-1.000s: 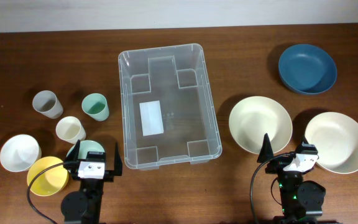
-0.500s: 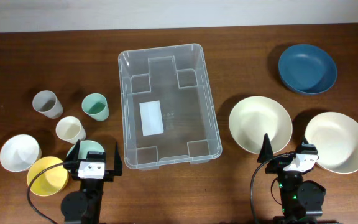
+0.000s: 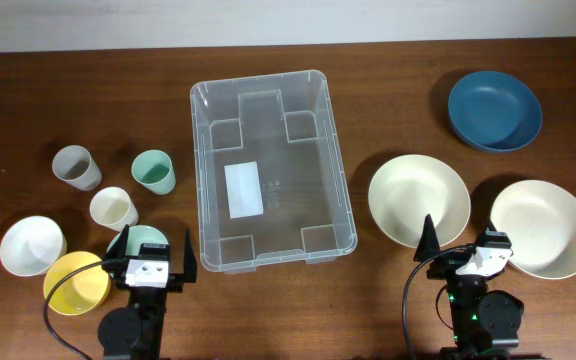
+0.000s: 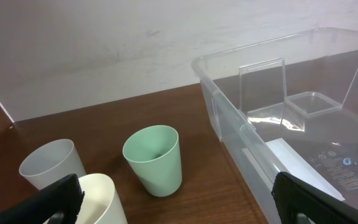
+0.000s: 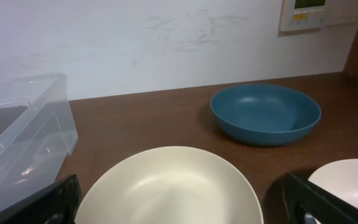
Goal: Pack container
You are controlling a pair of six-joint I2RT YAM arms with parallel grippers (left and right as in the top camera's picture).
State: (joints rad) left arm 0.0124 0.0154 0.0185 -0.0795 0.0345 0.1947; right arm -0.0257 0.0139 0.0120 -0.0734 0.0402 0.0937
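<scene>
The clear container with a white label inside stands at the table's middle; it also shows in the left wrist view and the right wrist view. My left gripper is open and empty at the front left, its fingers wide apart facing a cream cup and a green cup. My right gripper is open and empty at the front right, its fingers near the two cream bowls.
On the left are a grey cup, green cup, cream cup, white bowl, yellow bowl and a pale green bowl. On the right are two cream bowls and a blue bowl.
</scene>
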